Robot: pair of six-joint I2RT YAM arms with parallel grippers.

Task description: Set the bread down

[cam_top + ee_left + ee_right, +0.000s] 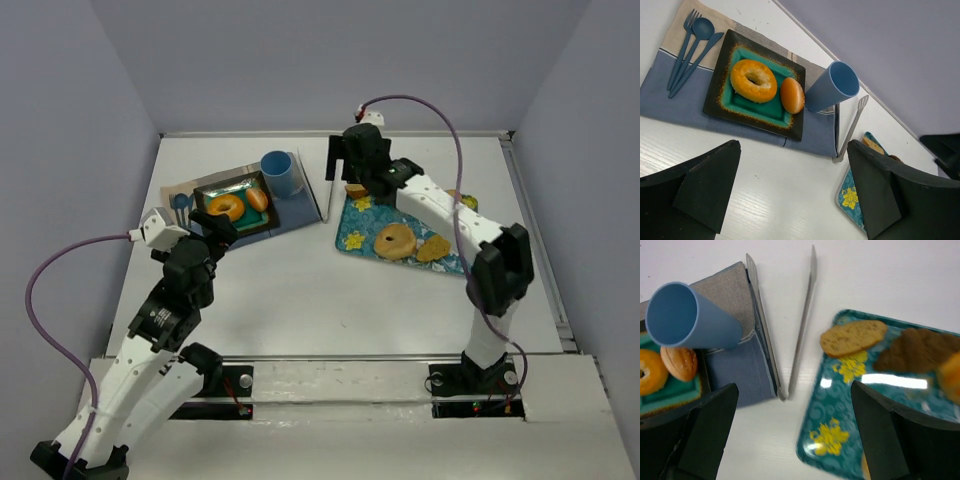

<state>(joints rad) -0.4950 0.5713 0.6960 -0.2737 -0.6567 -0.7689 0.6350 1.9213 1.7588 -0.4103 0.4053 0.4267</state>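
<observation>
Golden bun point(792, 95), flat on teal plate point(754, 108)

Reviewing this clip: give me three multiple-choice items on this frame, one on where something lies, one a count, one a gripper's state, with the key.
1. The tongs lie:
A. between the mat and the tray
B. wholly on the tray
C. wholly on the mat

2. Breads on the plate:
A. one
B. two
C. four

3. The right gripper is:
A. shut on the tongs
B. shut on the tray's rim
C. open and empty

Key:
1 A: the right wrist view shows them in the gap beside the mat's edge.
2 B: a bagel and a bun sit there.
3 C: its fingers stand wide apart with nothing between them.
</observation>
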